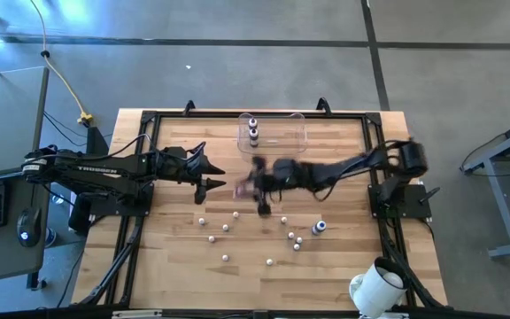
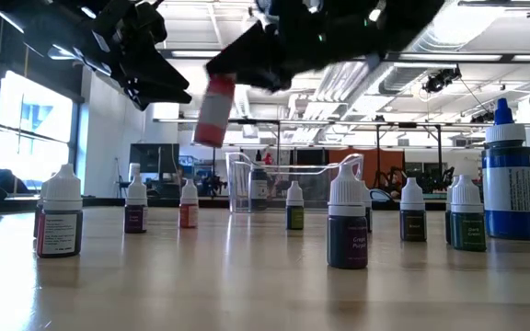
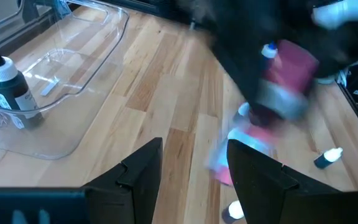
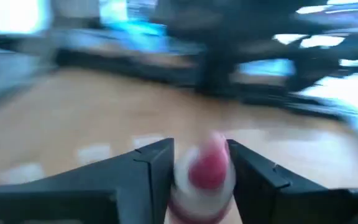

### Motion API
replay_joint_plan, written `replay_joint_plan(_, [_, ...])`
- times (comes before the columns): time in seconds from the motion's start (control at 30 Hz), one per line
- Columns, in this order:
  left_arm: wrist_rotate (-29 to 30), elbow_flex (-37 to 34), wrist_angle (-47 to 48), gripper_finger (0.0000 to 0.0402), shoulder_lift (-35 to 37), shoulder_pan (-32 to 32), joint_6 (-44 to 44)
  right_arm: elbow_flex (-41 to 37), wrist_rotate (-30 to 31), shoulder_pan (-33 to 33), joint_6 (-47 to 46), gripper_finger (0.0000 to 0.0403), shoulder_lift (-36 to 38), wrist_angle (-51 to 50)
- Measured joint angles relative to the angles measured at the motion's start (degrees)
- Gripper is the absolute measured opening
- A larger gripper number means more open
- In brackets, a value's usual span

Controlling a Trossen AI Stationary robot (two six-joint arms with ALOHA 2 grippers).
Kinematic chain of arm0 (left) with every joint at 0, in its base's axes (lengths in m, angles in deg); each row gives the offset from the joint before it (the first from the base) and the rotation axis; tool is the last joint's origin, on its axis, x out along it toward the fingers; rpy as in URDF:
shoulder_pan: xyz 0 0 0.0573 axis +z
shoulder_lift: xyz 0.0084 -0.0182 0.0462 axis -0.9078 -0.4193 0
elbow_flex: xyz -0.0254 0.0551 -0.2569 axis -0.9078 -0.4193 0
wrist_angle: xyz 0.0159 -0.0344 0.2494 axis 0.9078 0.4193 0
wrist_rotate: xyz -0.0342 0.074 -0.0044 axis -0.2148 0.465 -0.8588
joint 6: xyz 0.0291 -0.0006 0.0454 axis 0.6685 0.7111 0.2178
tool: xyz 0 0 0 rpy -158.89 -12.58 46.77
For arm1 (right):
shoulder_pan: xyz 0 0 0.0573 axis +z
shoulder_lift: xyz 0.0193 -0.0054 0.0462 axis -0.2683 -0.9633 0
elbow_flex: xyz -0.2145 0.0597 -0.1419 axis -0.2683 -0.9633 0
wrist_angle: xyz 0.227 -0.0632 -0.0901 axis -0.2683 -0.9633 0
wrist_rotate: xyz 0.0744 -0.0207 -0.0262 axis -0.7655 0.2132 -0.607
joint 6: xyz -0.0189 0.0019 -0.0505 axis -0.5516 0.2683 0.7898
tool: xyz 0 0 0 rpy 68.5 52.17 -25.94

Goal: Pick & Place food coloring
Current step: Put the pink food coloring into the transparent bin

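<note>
My right gripper (image 1: 253, 183) reaches in from the table's right and is shut on a small red food coloring bottle (image 2: 214, 110), above the middle of the table; the bottle also shows in the right wrist view (image 4: 207, 171). My left gripper (image 1: 212, 174) hovers open and empty just to the left of it, and the gap between its fingers shows in the left wrist view (image 3: 194, 165). Several tiny white-capped bottles (image 1: 226, 228) stand on the wood toward the near side. A clear tub (image 1: 295, 133) at the far middle holds two bottles (image 1: 253, 130). My right gripper pinches the red bottle (image 4: 205, 167) between its two fingers, one on each side of the body. The bottle hangs below the fingers, slightly tilted, lifted clear of the table (image 2: 213, 124). Its upper end shows between the fingers.
A taller blue bottle (image 1: 319, 227) stands at the near right among the small ones. A big white cylinder (image 1: 374, 288) sits at the near right corner. A black frame (image 1: 149, 124) runs around the table's edges.
</note>
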Motion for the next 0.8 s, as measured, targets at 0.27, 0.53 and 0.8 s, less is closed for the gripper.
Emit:
replay_joint_plan(0.27, [0.0,0.0,0.0,0.0179,0.0,0.0,0.0,0.1,0.8,-14.2,-0.7,0.0101,7.0,-2.1])
replay_joint_plan(0.53, [1.0,0.0,-0.1,0.0179,0.0,0.0,0.0,0.0,-24.7,-19.4,-4.6,0.0056,0.9,-4.0])
replay_joint_plan(0.8, [4.8,0.0,-0.3,0.0179,-2.8,0.0,10.3,0.0,-17.7,-14.9,2.6,0.0104,1.9,-5.0])
